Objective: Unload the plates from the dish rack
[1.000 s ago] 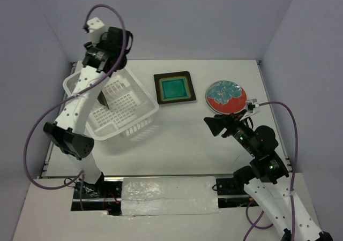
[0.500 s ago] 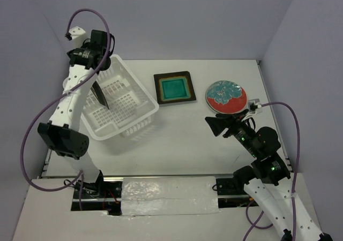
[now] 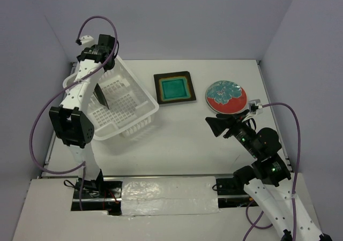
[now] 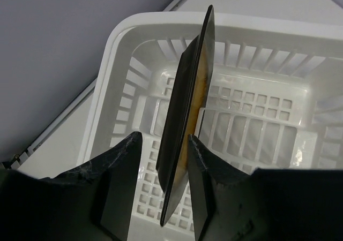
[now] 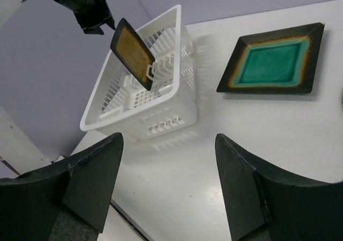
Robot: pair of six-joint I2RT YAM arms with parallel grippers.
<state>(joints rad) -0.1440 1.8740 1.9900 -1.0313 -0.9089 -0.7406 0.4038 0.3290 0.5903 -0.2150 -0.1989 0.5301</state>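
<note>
The white dish rack (image 3: 143, 97) sits at the table's left with one square amber-centred plate (image 4: 188, 107) standing on edge in it, dark and thin in the top view (image 3: 100, 97). My left gripper (image 4: 163, 138) hovers at the plate's upper corner, open. The plate's edge shows in the gap between the fingers (image 4: 124, 177), nearer the right one, and I cannot tell if it touches. A teal-centred square plate (image 3: 173, 88) and a red floral round plate (image 3: 226, 97) lie flat on the table. My right gripper (image 5: 169, 139) is open and empty, high above the table.
The left arm's elbow (image 3: 69, 127) stands just left of the rack. Purple-grey walls close in the table on three sides. A cable (image 3: 45, 118) loops beside the left arm. The right arm's base (image 3: 268, 168) is at the near right.
The left wrist swung left off the rack's far corner, then came back in over the standing plate, its jaws narrowing slightly. The right arm and both table plates stayed put.
</note>
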